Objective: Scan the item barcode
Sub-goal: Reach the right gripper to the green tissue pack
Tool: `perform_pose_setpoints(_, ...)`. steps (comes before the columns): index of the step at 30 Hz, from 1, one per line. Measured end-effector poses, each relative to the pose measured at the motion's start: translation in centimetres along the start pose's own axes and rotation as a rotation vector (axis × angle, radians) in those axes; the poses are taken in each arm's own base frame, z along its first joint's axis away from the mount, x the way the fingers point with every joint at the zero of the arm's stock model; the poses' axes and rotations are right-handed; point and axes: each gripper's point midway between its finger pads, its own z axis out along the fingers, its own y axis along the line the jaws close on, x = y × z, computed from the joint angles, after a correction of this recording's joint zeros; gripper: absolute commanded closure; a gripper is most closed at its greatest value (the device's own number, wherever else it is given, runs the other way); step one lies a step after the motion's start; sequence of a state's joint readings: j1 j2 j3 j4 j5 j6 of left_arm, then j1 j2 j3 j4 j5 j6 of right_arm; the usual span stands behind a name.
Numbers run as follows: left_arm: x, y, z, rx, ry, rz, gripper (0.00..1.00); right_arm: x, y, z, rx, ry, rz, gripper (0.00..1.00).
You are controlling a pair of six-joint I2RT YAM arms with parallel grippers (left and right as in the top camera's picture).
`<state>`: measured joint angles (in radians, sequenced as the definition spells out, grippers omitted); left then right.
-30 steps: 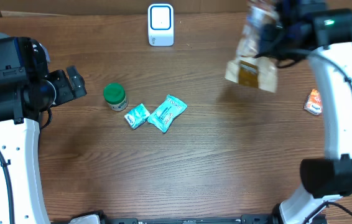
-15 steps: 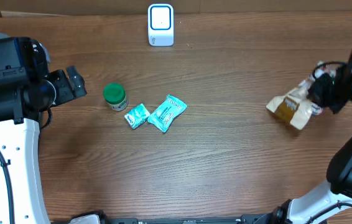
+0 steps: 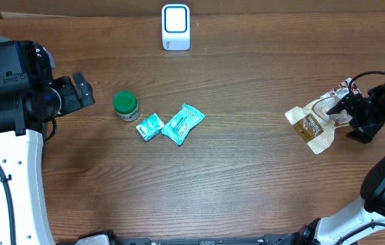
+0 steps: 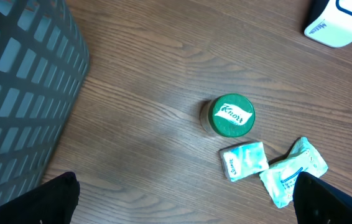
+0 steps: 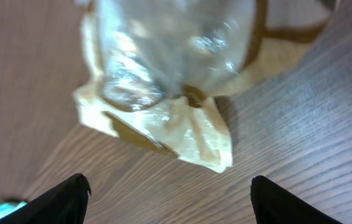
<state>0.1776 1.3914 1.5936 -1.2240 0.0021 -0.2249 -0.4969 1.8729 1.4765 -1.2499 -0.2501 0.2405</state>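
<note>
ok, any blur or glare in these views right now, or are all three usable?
Overhead: sharp and evenly lit, wood grain crisp. Left wrist: in focus, the print on the green-lidded jar is readable. Right wrist: the snack bag sits too close, soft focus, with glare spots on its clear film.

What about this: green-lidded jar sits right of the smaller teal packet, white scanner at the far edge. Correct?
Not quite. The jar sits left of the smaller teal packet, not right, as the overhead view shows. The white scanner is at the far edge.
</note>
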Motion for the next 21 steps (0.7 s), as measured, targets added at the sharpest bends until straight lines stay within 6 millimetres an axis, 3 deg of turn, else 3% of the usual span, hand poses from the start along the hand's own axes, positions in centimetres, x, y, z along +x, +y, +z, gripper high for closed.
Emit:
perform_pose_setpoints(3, 0.0, 0.0, 0.0, 0.0, -0.001, 0.0, 0.0, 0.6, 1.6, -2.2, -0.04, 0.03, -0.061, 0.29)
perform_pose_setpoints(5, 0.0, 0.0, 0.0, 0.0, 0.001, 0.0, 0.0, 1.1, 4.2, -3.7, -0.113, 0.032, -0.139, 0.33)
perform_pose_setpoints(8, 0.0, 0.0, 0.0, 0.0, 0.0, 0.0, 0.0, 2.5, 8.9, -4.1, -0.229, 0.044, -0.274, 0.42)
perform_pose_setpoints(16, 0.0, 0.0, 0.0, 0.0, 0.0, 0.0, 0.0, 10.4, 23.0, -1.3, -0.381, 0.037, -0.647, 0.45)
perform_pose_setpoints(21, 0.0, 0.0, 0.0, 0.0, 0.0, 0.0, 0.0, 16.4, 28.0, 1.5, -0.336, 0.001, -0.71, 0.46)
